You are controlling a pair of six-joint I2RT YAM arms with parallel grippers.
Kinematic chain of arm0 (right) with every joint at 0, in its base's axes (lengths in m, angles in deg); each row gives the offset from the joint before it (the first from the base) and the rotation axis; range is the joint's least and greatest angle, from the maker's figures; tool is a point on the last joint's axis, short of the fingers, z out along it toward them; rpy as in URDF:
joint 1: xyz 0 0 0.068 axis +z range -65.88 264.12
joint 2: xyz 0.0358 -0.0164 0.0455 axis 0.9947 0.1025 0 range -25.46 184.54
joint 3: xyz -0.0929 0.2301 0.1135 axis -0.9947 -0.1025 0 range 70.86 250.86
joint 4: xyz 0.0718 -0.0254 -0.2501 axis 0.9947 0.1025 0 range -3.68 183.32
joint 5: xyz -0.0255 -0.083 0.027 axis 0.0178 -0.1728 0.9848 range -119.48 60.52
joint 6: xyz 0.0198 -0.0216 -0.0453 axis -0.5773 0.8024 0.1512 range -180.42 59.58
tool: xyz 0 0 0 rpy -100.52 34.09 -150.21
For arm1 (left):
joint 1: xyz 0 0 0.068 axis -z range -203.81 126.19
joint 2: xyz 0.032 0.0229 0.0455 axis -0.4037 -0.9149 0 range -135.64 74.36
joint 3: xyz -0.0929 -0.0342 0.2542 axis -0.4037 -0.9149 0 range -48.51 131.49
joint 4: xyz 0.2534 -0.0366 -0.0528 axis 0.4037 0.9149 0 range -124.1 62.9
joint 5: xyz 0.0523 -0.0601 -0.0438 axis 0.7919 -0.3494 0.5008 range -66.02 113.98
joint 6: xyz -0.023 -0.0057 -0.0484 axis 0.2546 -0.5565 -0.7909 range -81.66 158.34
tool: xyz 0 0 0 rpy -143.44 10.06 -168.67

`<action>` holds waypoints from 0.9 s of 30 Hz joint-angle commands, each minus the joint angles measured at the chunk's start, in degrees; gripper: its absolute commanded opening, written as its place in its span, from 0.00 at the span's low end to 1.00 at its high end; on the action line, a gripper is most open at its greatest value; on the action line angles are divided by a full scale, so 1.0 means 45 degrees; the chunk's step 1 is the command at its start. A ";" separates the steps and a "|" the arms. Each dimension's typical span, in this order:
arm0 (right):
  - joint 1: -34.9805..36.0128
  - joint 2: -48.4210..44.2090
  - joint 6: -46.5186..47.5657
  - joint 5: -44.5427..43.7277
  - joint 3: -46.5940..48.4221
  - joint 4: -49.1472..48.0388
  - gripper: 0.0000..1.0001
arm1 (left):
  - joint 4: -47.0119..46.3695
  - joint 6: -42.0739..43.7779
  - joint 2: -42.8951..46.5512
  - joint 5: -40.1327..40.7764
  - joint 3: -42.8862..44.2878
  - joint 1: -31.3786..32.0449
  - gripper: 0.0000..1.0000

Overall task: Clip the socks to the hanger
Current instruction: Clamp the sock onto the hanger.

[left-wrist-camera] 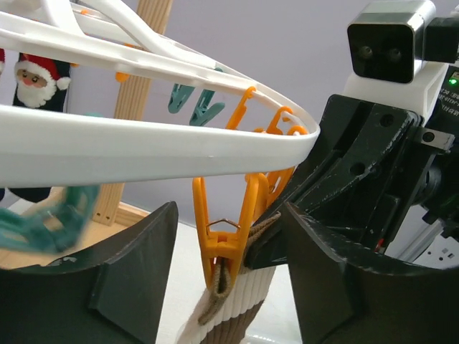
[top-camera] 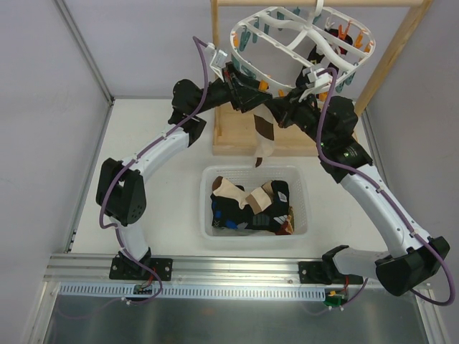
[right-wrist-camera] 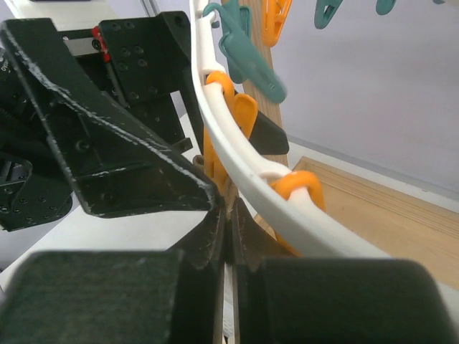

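The white oval hanger (top-camera: 301, 39) hangs from the wooden frame, ringed with orange and teal pegs. Under its near rim (left-wrist-camera: 143, 143) an orange peg (left-wrist-camera: 226, 240) is clamped on the tan cuff of a white-and-brown banded sock (left-wrist-camera: 240, 301), which dangles below (top-camera: 265, 140). My left gripper (left-wrist-camera: 228, 215) stands open, its fingers on either side of that peg and not touching it. From the right, my right gripper (right-wrist-camera: 231, 215) is shut on the same sock's cuff just beside the peg. More socks (top-camera: 251, 201) lie in the basket.
A clear plastic basket (top-camera: 208, 215) sits mid-table below the hanging sock. The wooden frame's base (top-camera: 237, 140) and slanted post (top-camera: 391, 57) stand behind it. A Santa-patterned sock (left-wrist-camera: 39, 79) hangs from the hanger's far side. Grey walls close off the left and right.
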 commanded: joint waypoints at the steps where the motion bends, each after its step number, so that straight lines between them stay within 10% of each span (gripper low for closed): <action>1: -0.0091 -0.0076 -0.0175 0.0212 0.0378 -0.0975 0.01 | -0.1015 0.0016 0.0426 -0.0490 -0.0193 -0.0192 0.64; 13: -0.0189 -0.0310 -0.0058 0.0017 0.0417 -0.0294 0.01 | -0.1055 -0.0374 0.1909 0.0037 -0.1775 -0.0719 0.98; 27: -0.0365 -0.1267 0.0254 -0.0745 0.0359 0.1542 0.01 | 0.0058 -0.0492 0.3123 0.1325 -0.2852 -0.1500 0.98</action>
